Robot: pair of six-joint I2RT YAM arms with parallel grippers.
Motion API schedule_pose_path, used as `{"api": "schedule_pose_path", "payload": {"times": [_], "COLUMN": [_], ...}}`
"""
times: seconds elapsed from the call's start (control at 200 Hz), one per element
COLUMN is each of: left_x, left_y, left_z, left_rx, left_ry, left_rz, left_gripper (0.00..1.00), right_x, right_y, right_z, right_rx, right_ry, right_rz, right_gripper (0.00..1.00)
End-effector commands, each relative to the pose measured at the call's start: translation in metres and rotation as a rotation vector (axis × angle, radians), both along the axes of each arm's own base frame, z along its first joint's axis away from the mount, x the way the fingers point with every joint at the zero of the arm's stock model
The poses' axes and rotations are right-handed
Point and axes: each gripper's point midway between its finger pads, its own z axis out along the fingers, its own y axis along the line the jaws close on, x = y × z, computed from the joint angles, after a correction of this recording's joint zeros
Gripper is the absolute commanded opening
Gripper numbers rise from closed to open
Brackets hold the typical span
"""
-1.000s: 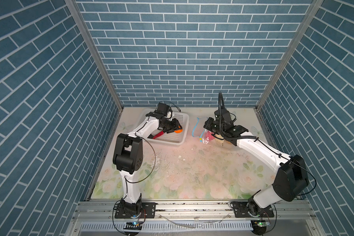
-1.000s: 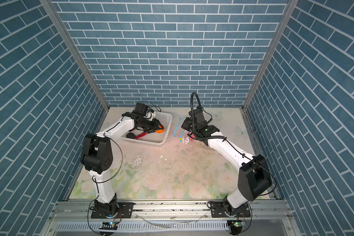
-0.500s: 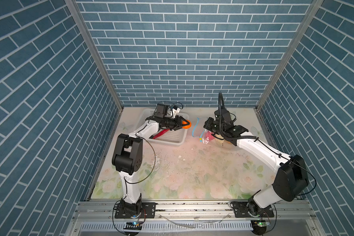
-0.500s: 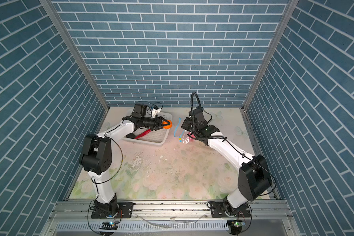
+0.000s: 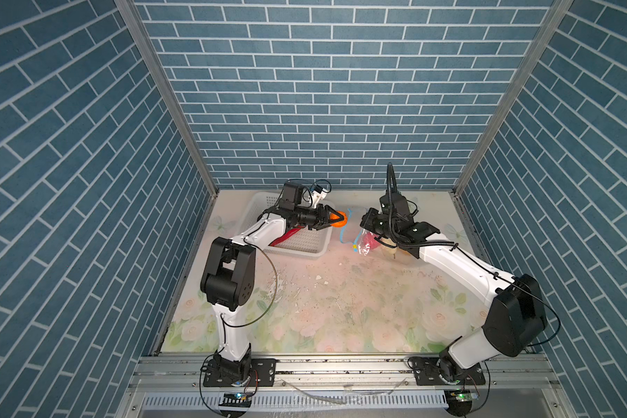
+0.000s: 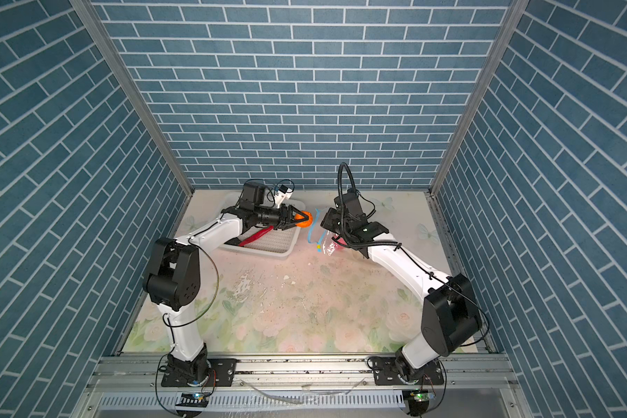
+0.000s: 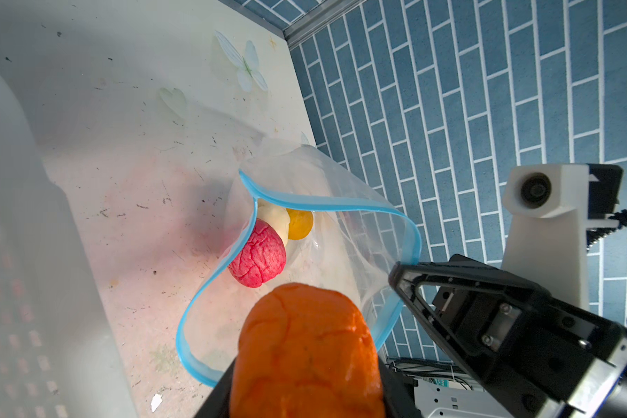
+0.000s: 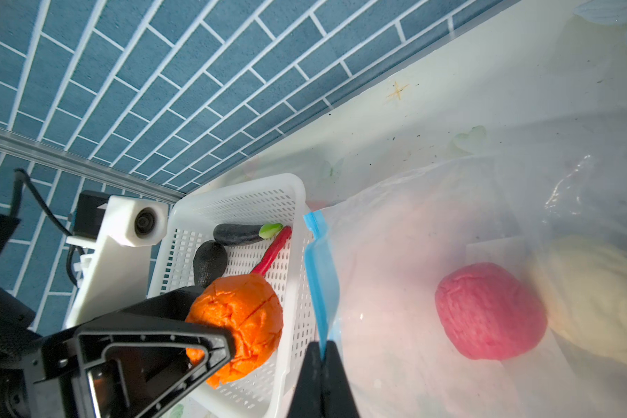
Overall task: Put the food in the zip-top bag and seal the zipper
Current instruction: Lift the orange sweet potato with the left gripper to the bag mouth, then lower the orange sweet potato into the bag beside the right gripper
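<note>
Basket (image 8: 239,186) with chili (image 8: 273,249) and black pieces (image 8: 210,262) sits just beside zip-top bag (image 8: 395,224).

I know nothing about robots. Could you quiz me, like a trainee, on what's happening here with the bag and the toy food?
1. What does the left end effector hold? A) red chili B) orange lump C) black piece
2. True or false: the bag is zipped shut.
3. Fill in: the right end effector pinches the bag's ___ strip.
Key: 1 B; 2 false; 3 blue.
</note>
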Motion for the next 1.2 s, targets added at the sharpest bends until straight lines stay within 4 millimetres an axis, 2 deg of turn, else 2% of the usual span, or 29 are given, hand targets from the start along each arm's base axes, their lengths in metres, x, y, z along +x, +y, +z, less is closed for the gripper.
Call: {"api": "schedule_pose_path", "payload": {"times": [0.0,0.655,1.195], "left_x": [0.008,0.016,0.009], "left_y": [-0.008,-0.049,-0.062], "left_z": [0.011,-0.012,-0.028], "left_rx": [-0.013,0.044,0.109], "left_ry": [-0.049,-0.04,-0.034], "left_rz": [0.001,-0.059,-0.101], "left_gripper": [0.5,0.5,0.51], "right_x": [0.001,0.001,0.001], "right_y": [0.0,0.004,0.005], "right_z": [0.01,0.011,0.01], "right_rx": [0.05,0.062,0.067], "right_ry": [-0.009,-0.002,0.002], "right_rz": [-0.016,-0.006,-0.002], "right_gripper": [0.0,0.0,0.0]}}
